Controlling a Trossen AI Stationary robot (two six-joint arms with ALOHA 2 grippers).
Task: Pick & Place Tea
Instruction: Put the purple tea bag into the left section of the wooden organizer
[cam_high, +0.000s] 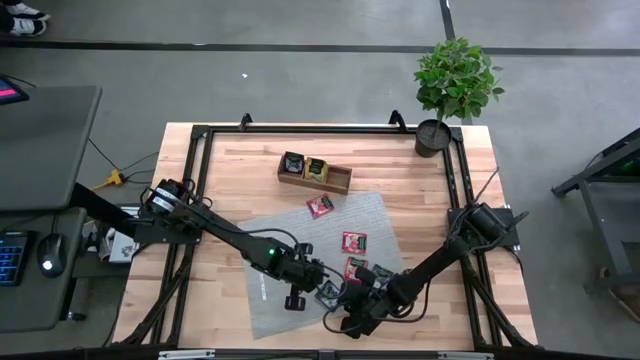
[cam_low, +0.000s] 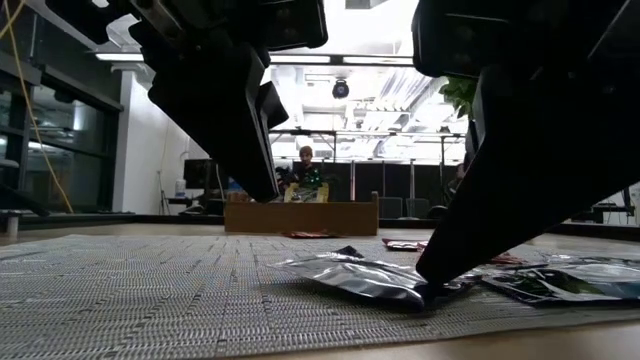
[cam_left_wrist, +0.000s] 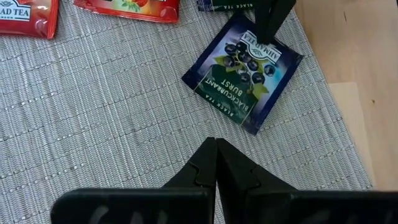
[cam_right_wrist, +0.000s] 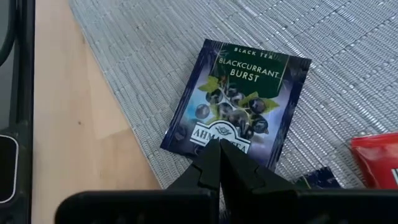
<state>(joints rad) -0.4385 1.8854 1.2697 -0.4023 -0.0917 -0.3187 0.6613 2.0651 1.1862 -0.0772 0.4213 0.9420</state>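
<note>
Left hand (cam_high: 297, 297) hovers closed over the grey mat (cam_high: 300, 235) near the surface's front edge, holding nothing. Blackcurrant sachet (cam_right_wrist: 239, 99) lies flat just right of it, near the mat's front edge, set diagonal. Right hand (cam_high: 352, 322), closed, tips pressed on the sachet's logo edge, is nearer; that arm slants steeply down from the right.

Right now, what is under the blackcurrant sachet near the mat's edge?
The blackcurrant sachet lies flat on the grey mat; the right end effector, shut, presses its edge. Anything beneath the sachet is covered.
</note>
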